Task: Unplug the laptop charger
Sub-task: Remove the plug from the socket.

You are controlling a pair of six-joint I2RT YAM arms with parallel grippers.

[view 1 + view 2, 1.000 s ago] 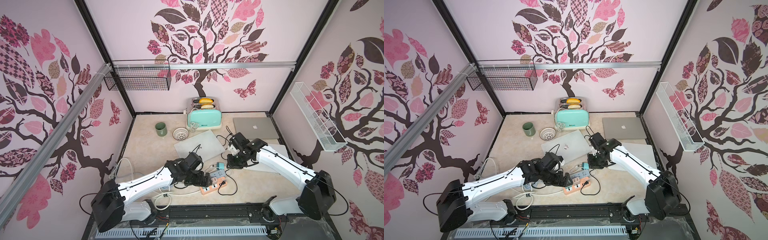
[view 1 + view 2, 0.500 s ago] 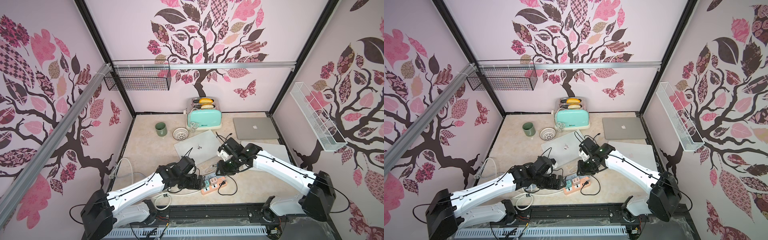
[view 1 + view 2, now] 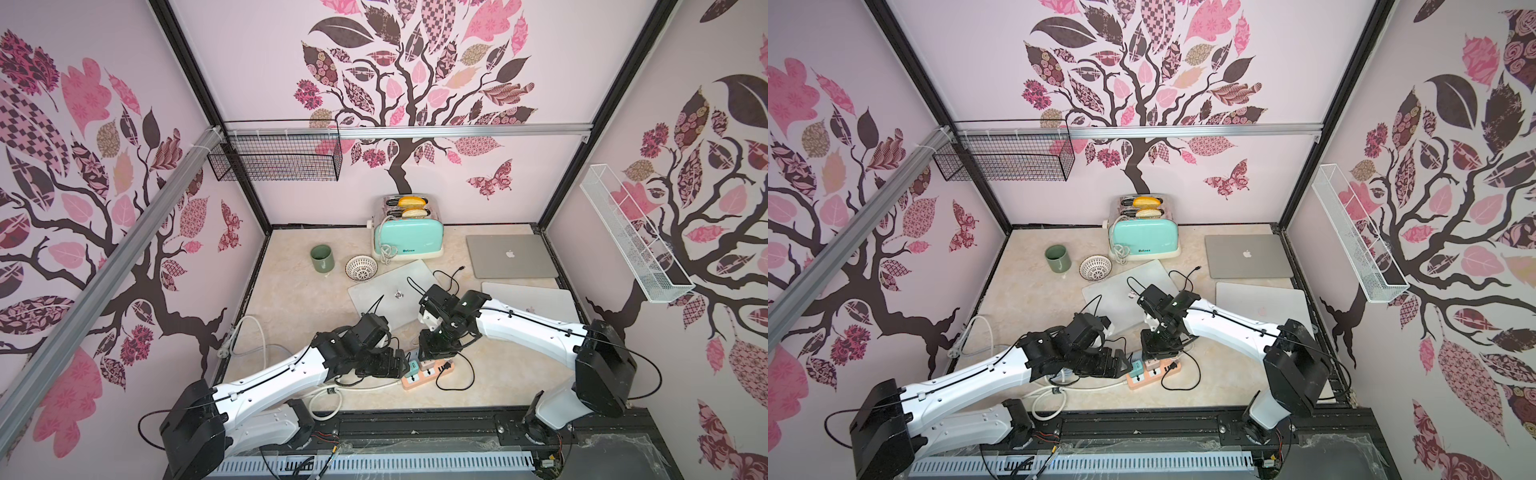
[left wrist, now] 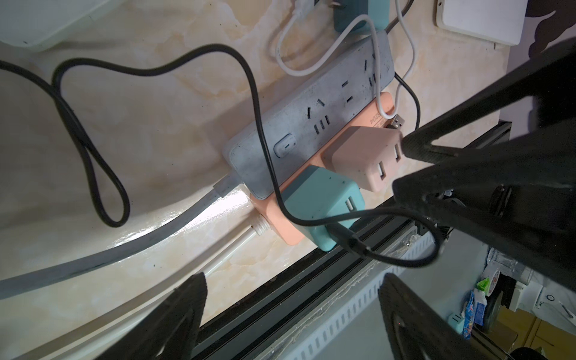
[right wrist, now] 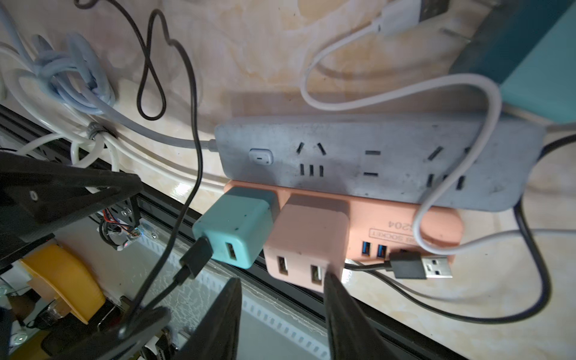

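Two cube chargers stand plugged into an orange power strip [image 5: 405, 224] [image 3: 432, 372] at the table's front edge. The teal charger [image 5: 237, 230] [image 4: 318, 199] has a black cable in its port. The pink charger [image 5: 308, 240] [image 4: 361, 156] has empty ports. I cannot tell which one is the laptop charger. My right gripper [image 5: 280, 283] [image 3: 432, 357] is open just in front of the pink charger, with one fingertip [image 5: 330, 280] at its corner. My left gripper [image 4: 293, 280] [image 3: 399, 363] is open beside the strip's teal end, holding nothing.
A grey power strip [image 5: 374, 162] lies against the orange one, with white and black cables looped over both. Three shut laptops [image 3: 386, 295] [image 3: 509, 255] [image 3: 532, 295], a toaster [image 3: 409, 237], a green mug [image 3: 322, 257] and a white bowl [image 3: 361, 266] lie behind.
My right arm has swung left and forward from the laptops down to the power strip, its jaws widening. The left arm has moved slightly to the left.
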